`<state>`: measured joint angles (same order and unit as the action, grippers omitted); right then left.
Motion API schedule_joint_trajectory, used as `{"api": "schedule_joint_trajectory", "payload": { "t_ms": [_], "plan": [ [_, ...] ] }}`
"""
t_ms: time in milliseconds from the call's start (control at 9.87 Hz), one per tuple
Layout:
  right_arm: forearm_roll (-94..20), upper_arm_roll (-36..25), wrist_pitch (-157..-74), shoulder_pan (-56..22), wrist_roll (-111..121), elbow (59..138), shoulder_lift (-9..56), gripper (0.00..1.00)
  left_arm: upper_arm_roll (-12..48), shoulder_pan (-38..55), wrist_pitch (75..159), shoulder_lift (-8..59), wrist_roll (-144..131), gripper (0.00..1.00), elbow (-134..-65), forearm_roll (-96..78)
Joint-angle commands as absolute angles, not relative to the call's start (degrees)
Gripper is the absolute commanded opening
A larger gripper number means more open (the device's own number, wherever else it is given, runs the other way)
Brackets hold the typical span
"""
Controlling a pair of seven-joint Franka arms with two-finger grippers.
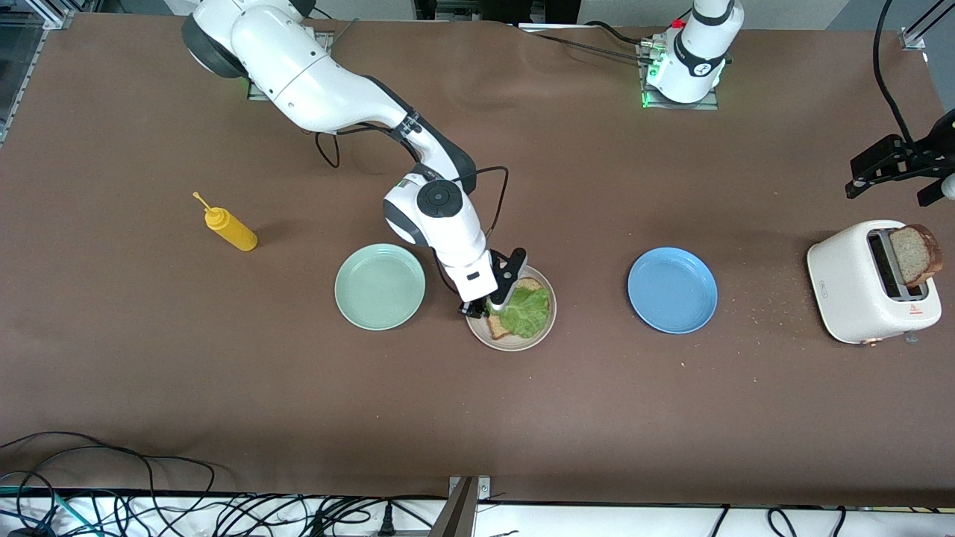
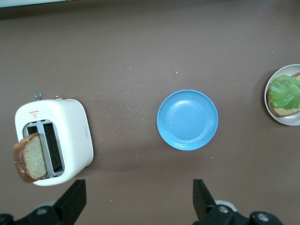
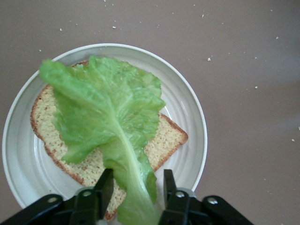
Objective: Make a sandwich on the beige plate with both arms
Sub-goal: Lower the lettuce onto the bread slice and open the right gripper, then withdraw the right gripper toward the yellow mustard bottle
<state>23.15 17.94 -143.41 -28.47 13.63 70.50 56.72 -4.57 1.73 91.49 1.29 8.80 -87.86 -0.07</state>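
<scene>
- Bread and lettuce are seen on the beige plate (image 1: 547, 326), which sits on the tabletop (image 1: 477, 418) between the mint green plate (image 1: 380, 286) and the blue plate (image 1: 672, 290); one bread slice (image 3: 166, 138) lies flat in it and the lettuce leaf (image 3: 105, 115) is draped over that slice.
- The right gripper (image 3: 135, 187) is placed low over the edge of the beige plate; its jaws are parted a little, with the stem end of the lettuce leaf lying between them. Whether the stem is pinched or merely flanked cannot be told.
- The left gripper (image 2: 139, 199) is held in the air at the left arm's end of the tabletop, above the toaster (image 1: 873, 282); its jaws are spread wide and nothing is held or touched.
- A second bread slice (image 1: 915, 254) is seen sticking up, tilted, out of a slot of the white toaster.
- In the right wrist view alone, the leaf's pale midrib and the crumbs scattered on the tabletop around the beige plate are shown.
- In the left wrist view, the toaster's two slots are seen from above, with the blue plate beside it and the beige plate at the picture's edge.
- Only in the front view is a yellow squeeze bottle (image 1: 230, 228) shown, lying toward the right arm's end.
- A small red mark is carried on the toaster's top; its writing cannot be read.
</scene>
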Motion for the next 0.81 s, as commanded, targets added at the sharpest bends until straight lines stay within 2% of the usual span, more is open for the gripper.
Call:
{"api": "schedule_joint_trajectory", "payload": {
  "t_ms": [0,304,709],
  "plan": [
    [22.8,18.5,-139.8,-28.0,12.9,68.2,57.0,1.00,-4.7,1.5,90.3,1.8,9.8,1.00,-86.2,-0.8],
    [13.7,18.5,-128.9,-23.8,13.2,69.0,48.7,1.00,-4.7,1.5,90.3,1.8,9.8,1.00,-86.2,-0.8],
    [3.6,18.3,-102.7,-14.9,12.6,68.9,34.8,1.00,-4.7,1.5,90.3,1.8,9.8,1.00,-86.2,-0.8]
  ]
}}
